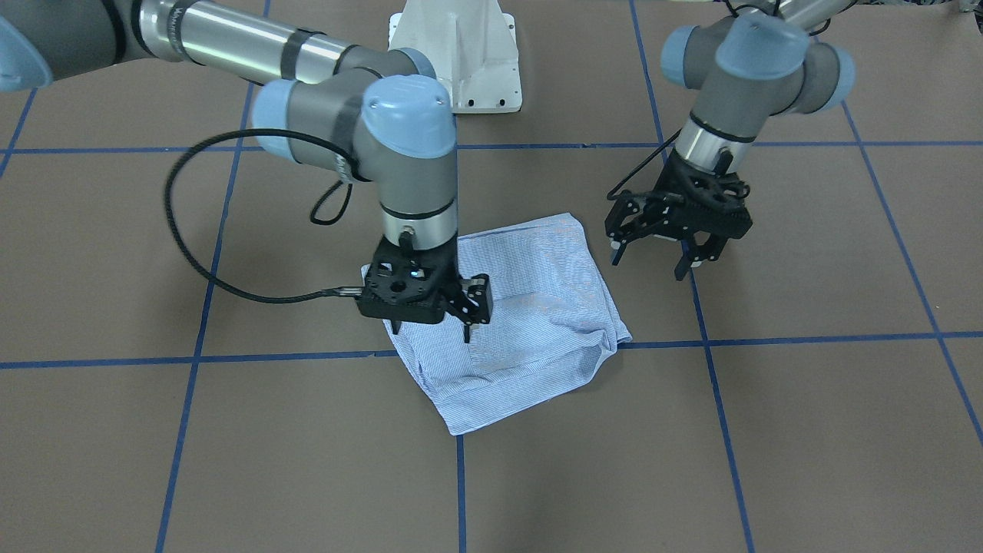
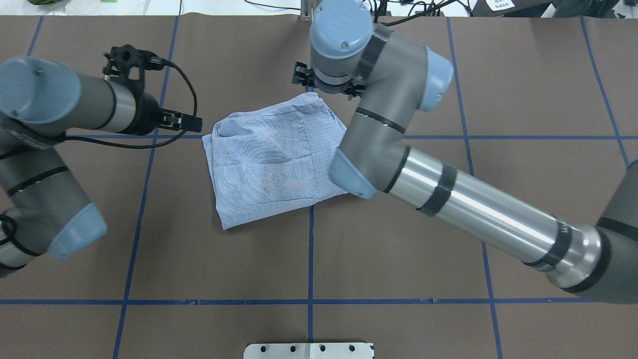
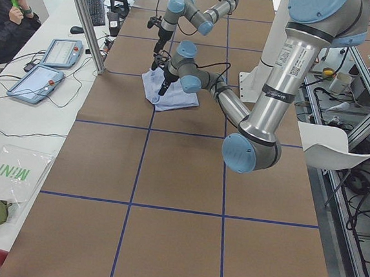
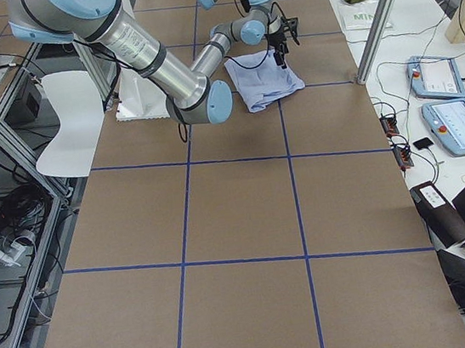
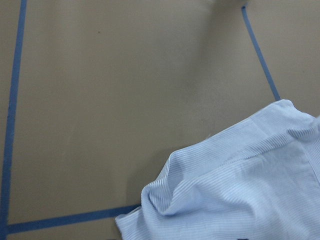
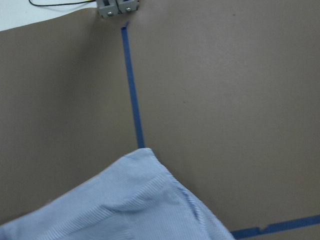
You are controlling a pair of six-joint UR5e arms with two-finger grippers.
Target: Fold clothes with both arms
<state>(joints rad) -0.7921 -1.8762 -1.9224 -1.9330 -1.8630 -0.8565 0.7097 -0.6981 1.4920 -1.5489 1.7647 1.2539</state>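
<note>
Okay, striped button shirt [image 1: 537, 307] is already folded down to a compact, roughly square bundle, lying on the brown tabletop [image 1: 806, 430] between the two pincers. Right pincer [image 1: 431, 333] points down, jaws spread wide, nothing between them. The bundle's edge lies directly under it, one tip over the cloth and the other at or just off the edge; can't tell if it touches. Left pincer [image 1: 647, 265] is also spread open and empty, hanging over bare tabletop just beside the bundle's opposite side, not touching it. The bundle corner nearest the left pincer is puffed and rumpled, layers not sitting flat. Judgement: thin woven fabric, light, limp, no stiffness, so it will sag from any grip, and the stacked layers can slide apart or unfold. Best hold looks like a low pinch at an edge or corner, catching all layers at once, one pincer each side. A top-layer-only pinch would likely peel the fold open.
</note>
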